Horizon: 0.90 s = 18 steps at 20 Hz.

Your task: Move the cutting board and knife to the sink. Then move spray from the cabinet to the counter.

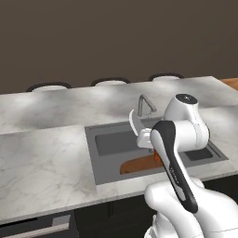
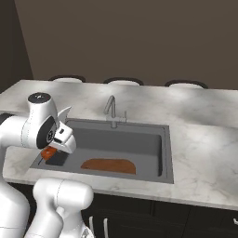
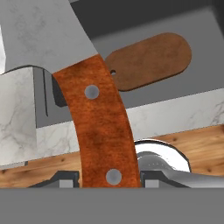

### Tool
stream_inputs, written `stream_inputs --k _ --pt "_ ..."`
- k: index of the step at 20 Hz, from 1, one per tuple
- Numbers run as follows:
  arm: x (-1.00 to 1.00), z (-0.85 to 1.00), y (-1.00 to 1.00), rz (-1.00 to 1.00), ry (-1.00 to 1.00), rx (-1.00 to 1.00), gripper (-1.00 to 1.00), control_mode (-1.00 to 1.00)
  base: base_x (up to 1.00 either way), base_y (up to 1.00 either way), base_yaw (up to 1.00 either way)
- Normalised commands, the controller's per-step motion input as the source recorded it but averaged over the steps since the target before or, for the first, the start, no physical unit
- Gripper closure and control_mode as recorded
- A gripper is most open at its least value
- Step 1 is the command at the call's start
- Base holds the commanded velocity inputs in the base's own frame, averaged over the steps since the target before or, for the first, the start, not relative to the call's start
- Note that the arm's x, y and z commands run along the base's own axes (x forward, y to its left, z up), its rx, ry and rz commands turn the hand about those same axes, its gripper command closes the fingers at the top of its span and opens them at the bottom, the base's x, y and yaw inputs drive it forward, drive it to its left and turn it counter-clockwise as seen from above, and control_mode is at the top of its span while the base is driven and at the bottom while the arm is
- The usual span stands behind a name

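Note:
My gripper [image 1: 148,138] [image 2: 59,137] [image 3: 109,177] is shut on the knife's orange-red handle [image 3: 98,127], with a dark fingertip on each side of it. It hangs over the near part of the dark grey sink [image 1: 116,142] [image 2: 139,144]. The knife's pale blade [image 1: 133,122] [image 2: 63,113] [image 3: 43,35] points up and away from the hand. The reddish-brown cutting board [image 1: 137,165] [image 2: 108,165] [image 3: 151,59] lies flat on the basin floor near its front wall, below and beside the knife. The spray is out of view.
A thin silver faucet [image 1: 145,104] [image 2: 111,109] stands at the sink's back rim. The marble counter [image 1: 42,158] [image 2: 200,153] spreads on both sides. Chair backs [image 1: 49,86] [image 2: 123,81] line its far edge. Dark drawers [image 1: 42,228] [image 2: 139,218] run below the front edge.

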Motion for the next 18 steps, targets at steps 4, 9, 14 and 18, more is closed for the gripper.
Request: stream_inputs --k 4,9,14,18 --pt "0.00 0.00 0.00 0.00 0.00 0.00 1.00 1.00 0.16 -0.07 0.00" --pt "0.00 0.00 0.00 0.00 0.00 0.00 1.00 1.00 0.00 0.00 0.00" --pt "0.00 0.00 0.00 0.00 0.00 0.00 1.00 1.00 0.00 0.00 0.00" --pt "0.00 0.00 0.00 0.00 0.00 0.00 1.00 1.00 0.00 0.00 0.00"
